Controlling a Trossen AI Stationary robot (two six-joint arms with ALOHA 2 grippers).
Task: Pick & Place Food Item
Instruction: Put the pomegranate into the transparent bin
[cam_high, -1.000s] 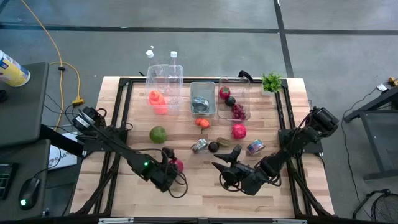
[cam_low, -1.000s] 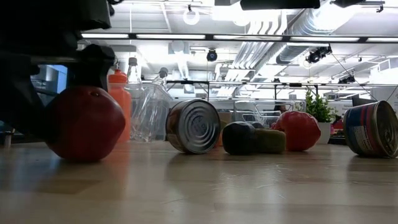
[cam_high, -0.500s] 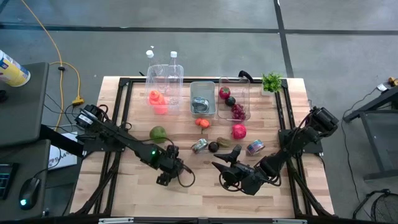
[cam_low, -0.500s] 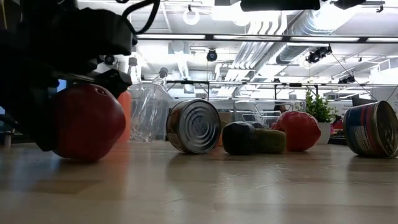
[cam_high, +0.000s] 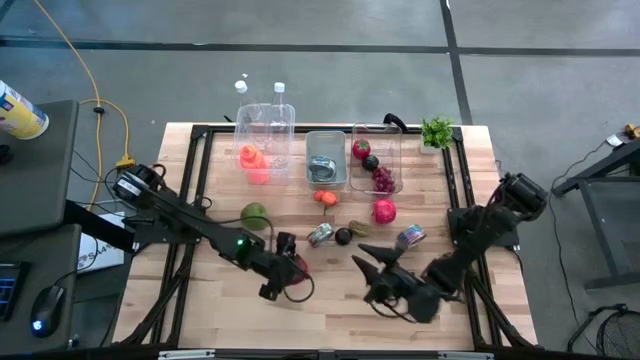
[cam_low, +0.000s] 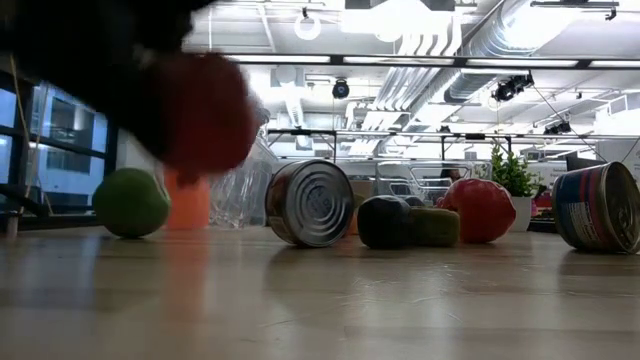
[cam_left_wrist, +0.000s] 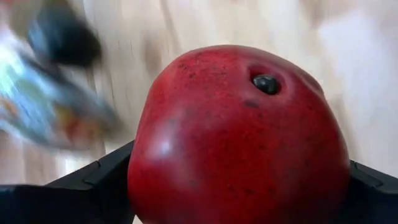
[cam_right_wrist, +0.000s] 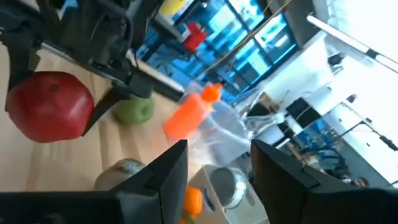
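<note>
A red round fruit with a dark dimple sits between the fingers of my left gripper, in the near middle of the table. It fills the left wrist view and shows blurred and raised in the low view. The right wrist view shows the fruit too. My right gripper is open, to the fruit's right and apart from it; its fingers frame the right wrist view. My left gripper pinches the red fruit between its two fingers, one on each side of its lower half. The dimple end points back toward the wrist. The fruit is lifted clear of the table, as the low view shows.
A green fruit, two tins, a dark fruit and another red fruit lie mid-table. Clear bins, bottles, an orange bottle and a plant stand along the far edge.
My left gripper has carried the red fruit up off the table and toward the table's right; in the low view the fruit has risen and uncovered the green fruit behind it. My right arm has shifted slightly toward the right and near edge.
</note>
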